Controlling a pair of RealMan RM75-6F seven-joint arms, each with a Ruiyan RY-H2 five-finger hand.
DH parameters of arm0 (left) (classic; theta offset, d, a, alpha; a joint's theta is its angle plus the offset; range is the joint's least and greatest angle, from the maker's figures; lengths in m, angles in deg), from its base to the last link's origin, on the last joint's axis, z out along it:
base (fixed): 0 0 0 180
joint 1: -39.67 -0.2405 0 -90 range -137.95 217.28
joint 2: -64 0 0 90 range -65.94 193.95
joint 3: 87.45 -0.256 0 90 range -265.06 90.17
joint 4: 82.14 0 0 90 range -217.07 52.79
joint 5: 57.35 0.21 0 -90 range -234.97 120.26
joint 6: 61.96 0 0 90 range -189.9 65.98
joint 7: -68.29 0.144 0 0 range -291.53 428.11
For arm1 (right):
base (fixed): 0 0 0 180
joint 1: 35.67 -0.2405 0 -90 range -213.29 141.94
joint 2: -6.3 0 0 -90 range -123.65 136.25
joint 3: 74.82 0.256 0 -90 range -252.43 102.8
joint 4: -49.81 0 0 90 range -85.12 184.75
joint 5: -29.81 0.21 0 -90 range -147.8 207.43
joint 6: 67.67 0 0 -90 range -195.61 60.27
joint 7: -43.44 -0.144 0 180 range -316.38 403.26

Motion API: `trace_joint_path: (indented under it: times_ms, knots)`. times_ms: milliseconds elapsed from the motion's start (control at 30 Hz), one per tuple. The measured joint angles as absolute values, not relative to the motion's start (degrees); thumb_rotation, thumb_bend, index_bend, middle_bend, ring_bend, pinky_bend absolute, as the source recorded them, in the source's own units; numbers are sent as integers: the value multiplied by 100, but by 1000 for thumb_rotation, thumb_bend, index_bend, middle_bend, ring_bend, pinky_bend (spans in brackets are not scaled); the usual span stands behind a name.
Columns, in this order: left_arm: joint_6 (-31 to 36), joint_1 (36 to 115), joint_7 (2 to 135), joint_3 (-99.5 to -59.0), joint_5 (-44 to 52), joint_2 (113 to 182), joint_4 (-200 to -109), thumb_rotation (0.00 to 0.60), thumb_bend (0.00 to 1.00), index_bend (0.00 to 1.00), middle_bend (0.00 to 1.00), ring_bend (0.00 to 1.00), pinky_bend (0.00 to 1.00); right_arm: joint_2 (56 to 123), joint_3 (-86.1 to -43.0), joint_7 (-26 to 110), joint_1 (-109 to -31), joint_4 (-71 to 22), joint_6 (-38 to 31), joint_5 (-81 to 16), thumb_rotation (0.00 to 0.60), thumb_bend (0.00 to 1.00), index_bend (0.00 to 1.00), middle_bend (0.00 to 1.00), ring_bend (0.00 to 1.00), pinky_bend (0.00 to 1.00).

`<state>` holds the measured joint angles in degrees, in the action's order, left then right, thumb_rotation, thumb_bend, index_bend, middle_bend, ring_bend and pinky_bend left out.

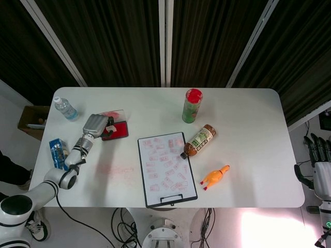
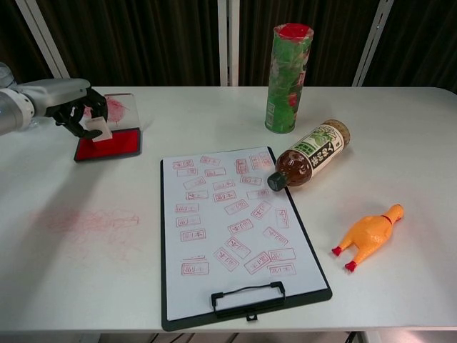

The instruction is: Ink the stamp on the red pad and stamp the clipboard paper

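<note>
My left hand [image 2: 71, 107] holds the small white stamp [image 2: 96, 126] right over the red ink pad [image 2: 114, 144] at the table's left rear; in the head view the stamp shows between the left hand's fingers, and the hand covers part of the red pad [image 1: 118, 129]. Whether the stamp touches the pad I cannot tell. The clipboard [image 2: 243, 304] lies at the table's middle, its paper [image 2: 228, 214] covered with several red stamp marks. My right hand [image 1: 319, 168] hangs off the table's right edge, fingers spread and holding nothing.
The pad's clear lid [image 2: 118, 107] lies behind it, smeared red. A brown bottle [image 2: 310, 153] lies beside the clipboard's top right corner, a green can [image 2: 288, 68] stands behind, a rubber chicken [image 2: 368, 236] lies right. Red smears [image 2: 89, 221] mark the table's left. A water bottle [image 1: 66, 109] stands far left.
</note>
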<state>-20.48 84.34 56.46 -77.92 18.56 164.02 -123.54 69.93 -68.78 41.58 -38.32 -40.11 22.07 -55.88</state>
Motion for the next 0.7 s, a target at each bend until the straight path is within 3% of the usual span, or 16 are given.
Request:
trace_joint_path:
  times_ms: [700]
  knots:
    - [-2234, 8471, 5505, -7913, 1842, 16619, -11988, 600, 413, 700, 701, 723, 757, 7068, -6892, 4126, -3838, -3919, 2135, -5554, 600, 337, 0, 0, 0, 0]
